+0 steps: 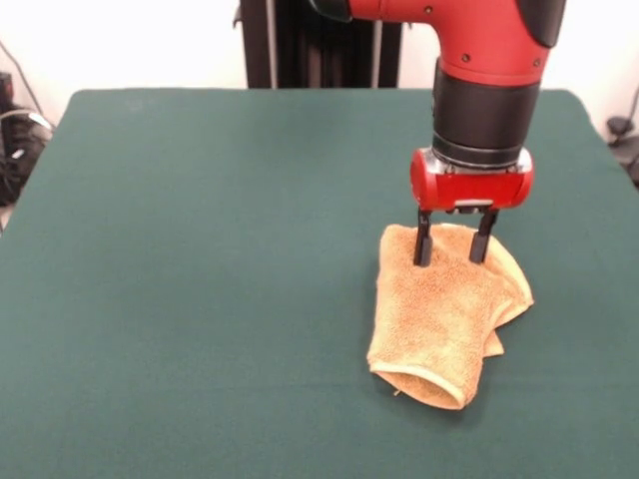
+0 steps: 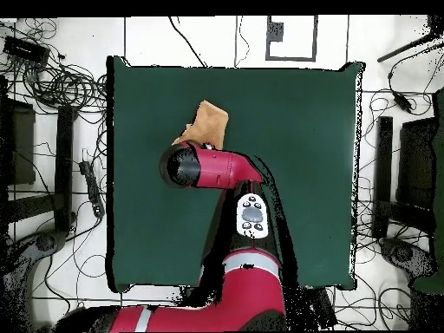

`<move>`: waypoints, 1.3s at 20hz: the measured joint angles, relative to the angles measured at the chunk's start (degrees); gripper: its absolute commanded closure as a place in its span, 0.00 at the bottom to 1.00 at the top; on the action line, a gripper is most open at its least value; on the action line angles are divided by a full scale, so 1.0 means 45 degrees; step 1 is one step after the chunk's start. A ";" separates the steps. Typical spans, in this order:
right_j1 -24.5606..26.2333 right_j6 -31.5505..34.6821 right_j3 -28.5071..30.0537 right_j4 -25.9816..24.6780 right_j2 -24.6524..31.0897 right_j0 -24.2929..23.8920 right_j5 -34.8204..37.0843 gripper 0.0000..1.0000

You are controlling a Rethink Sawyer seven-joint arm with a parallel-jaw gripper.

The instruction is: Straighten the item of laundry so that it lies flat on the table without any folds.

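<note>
From the front we see the claw [image 1: 453,244] with its two black fingers [image 1: 423,243] spread apart, tips pressed down onto the far end of the folded orange towel [image 1: 439,319], gripping nothing between them. The towel lies doubled over on the green bench [image 1: 200,279], right of centre. From overhead, we see the towel [image 2: 206,124] poking out beyond the arm, which hides the claw.
</note>
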 measured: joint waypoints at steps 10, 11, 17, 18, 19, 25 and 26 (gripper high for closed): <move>0.0112 0.0000 -0.0118 0.0001 -0.0017 0.0045 0.0002 0.00; 0.0115 0.0000 -0.0122 0.0003 -0.0017 0.0045 0.0002 0.00; 0.0137 0.0000 -0.0133 0.0003 -0.0019 0.0045 0.0000 0.00; 0.0140 0.0000 -0.0136 0.0000 -0.0019 0.0045 0.0000 0.00; 0.0147 0.0000 -0.0148 0.0003 -0.0020 0.0045 0.0000 0.00; 0.0177 0.0000 -0.0166 0.0007 -0.0022 0.0045 -0.0003 0.00; 0.0179 0.0000 -0.0166 0.0008 -0.0022 0.0045 -0.0005 0.00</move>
